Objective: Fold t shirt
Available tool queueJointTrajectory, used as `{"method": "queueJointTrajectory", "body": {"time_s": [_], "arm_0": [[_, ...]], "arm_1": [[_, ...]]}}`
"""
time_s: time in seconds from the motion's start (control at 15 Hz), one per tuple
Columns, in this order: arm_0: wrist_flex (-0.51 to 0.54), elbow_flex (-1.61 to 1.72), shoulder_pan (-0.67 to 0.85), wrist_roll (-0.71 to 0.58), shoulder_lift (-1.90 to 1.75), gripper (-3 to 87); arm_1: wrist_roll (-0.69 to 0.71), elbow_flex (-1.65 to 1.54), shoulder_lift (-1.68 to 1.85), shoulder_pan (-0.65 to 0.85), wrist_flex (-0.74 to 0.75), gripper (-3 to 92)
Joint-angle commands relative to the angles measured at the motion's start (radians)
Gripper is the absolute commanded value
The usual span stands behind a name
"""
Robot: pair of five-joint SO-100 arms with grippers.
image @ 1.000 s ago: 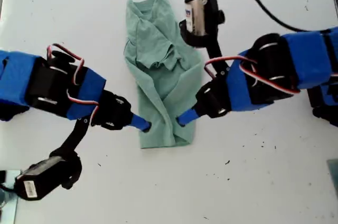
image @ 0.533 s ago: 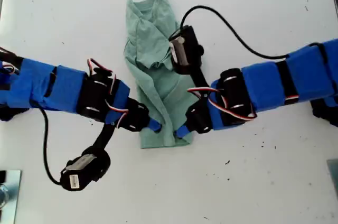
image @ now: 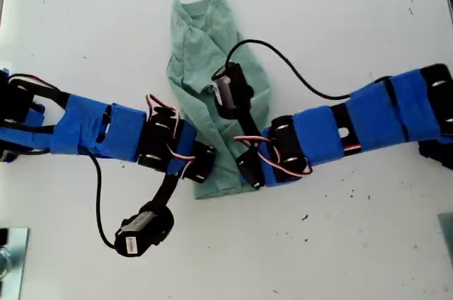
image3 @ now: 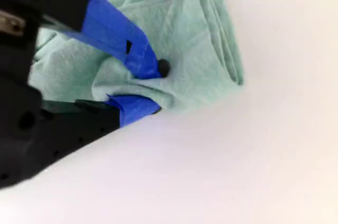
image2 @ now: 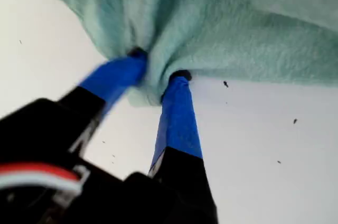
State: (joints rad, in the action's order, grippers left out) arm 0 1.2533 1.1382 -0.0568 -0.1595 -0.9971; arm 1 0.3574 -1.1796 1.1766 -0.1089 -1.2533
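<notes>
Two grippers pinch the lower end of the t shirt [image: 212, 38], which lies crumpled on the white table [image: 368, 24].

Coming from the exterior view's left, my second gripper [image3: 158, 89] has its jaws almost closed, with a thick fold of the green cloth squeezed between them, close to the shirt's lower corner. The shirt is in the middle of the exterior view, a long bunched strip with its collar end toward the top. Reaching in from the exterior view's right, my first gripper [image2: 158, 64] has its jaws narrowly apart, and puckered cloth from the shirt's edge is gripped between them.
</notes>
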Motion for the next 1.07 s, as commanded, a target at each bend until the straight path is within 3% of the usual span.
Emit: {"method": "queueJointTrajectory", "body": {"time_s": [0.0, 0.27, 0.67, 0.87, 1.0], "arm_0": [[0.018, -0.051, -0.025, -0.008, -0.012, -0.2], [0.032, -0.147, -0.117, -0.052, -0.11, -0.2], [-0.063, -0.149, -0.268, 0.006, -0.259, -0.2], [-0.041, -0.132, -0.213, 0.002, -0.333, -0.2], [0.057, -0.107, -0.094, -0.063, -0.416, -0.2]], "arm_1": [[0.014, 0.018, 0.008, -0.017, -0.026, -0.8], [0.138, 0.195, 0.213, -0.087, -0.117, -0.8], [0.13, 0.187, 0.331, -0.184, -0.074, -0.8], [0.186, 0.173, 0.348, -0.063, -0.086, -0.8], [0.272, 0.17, 0.39, 0.097, -0.098, -0.8]]}}
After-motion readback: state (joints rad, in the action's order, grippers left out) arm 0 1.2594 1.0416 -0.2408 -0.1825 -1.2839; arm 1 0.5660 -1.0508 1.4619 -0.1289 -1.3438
